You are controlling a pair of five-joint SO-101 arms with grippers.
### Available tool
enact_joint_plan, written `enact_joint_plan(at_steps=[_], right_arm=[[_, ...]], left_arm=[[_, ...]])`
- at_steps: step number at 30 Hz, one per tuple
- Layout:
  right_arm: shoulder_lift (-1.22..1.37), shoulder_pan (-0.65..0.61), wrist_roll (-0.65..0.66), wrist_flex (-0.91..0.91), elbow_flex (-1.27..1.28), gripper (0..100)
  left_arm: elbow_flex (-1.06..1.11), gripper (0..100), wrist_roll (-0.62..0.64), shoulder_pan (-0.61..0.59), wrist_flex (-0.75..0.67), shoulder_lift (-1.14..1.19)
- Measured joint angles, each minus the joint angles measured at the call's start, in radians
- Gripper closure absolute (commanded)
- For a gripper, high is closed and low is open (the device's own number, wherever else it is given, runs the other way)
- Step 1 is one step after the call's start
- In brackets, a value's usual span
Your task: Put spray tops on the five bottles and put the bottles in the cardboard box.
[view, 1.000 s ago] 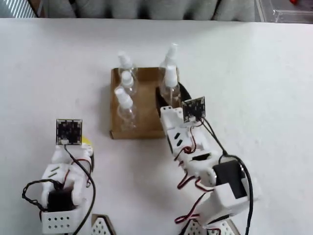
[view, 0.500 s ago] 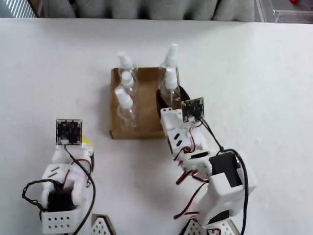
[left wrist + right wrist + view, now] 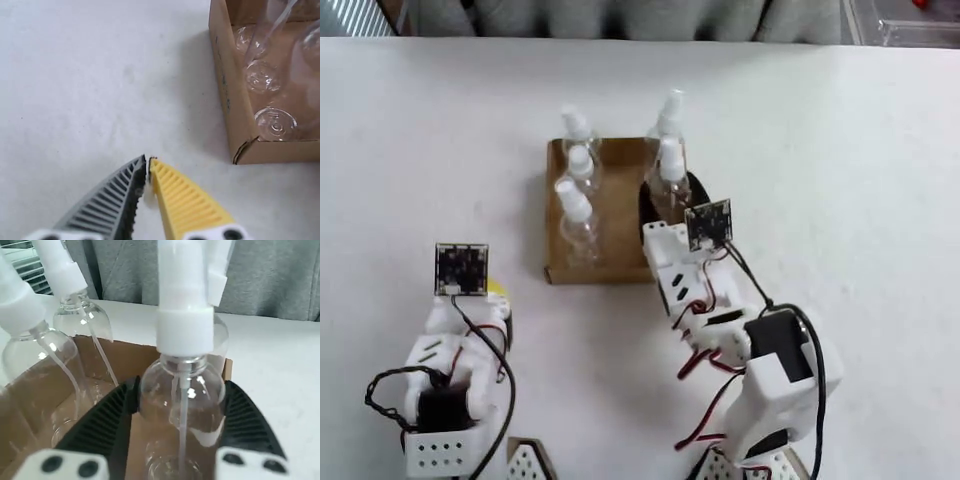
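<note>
The cardboard box [image 3: 620, 245] lies at the table's middle. Three clear bottles with white spray tops [image 3: 577, 205] stand along its left side. A further bottle [image 3: 670, 108] stands at its far right corner. My right gripper [image 3: 670, 196] is shut on another capped bottle [image 3: 669, 162], upright over the box's right side. In the right wrist view the black fingers [image 3: 102, 422] press both sides of that bottle [image 3: 182, 400] above the box [image 3: 125, 355]. My left gripper [image 3: 148, 165] is shut and holds nothing, low over the bare table near the box's front left corner [image 3: 225, 85].
The left arm [image 3: 455, 340] sits at the front left, and the right arm's body [image 3: 760, 370] at the front right. White table stretches around the box on all sides. A grey cloth edge runs along the far side of the table.
The right arm has shifted slightly to the left, keeping its hold on the bottle. The left arm has not moved.
</note>
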Motion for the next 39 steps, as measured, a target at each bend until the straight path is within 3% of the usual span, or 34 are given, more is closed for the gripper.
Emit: enact_joint_plan(at_steps=[16, 22, 39], right_arm=[[0.0, -0.008, 0.0, -0.006, 0.003, 75.1], [0.0, -0.009, 0.0, -0.008, 0.005, 66.8], [-0.058, -0.026, 0.0, -0.043, 0.071, 66.7]], left_arm=[[0.0, 98, 0.0, 0.0, 0.0, 0.0], [0.0, 98, 0.0, 0.0, 0.0, 0.0], [0.0, 98, 0.0, 0.0, 0.0, 0.0]])
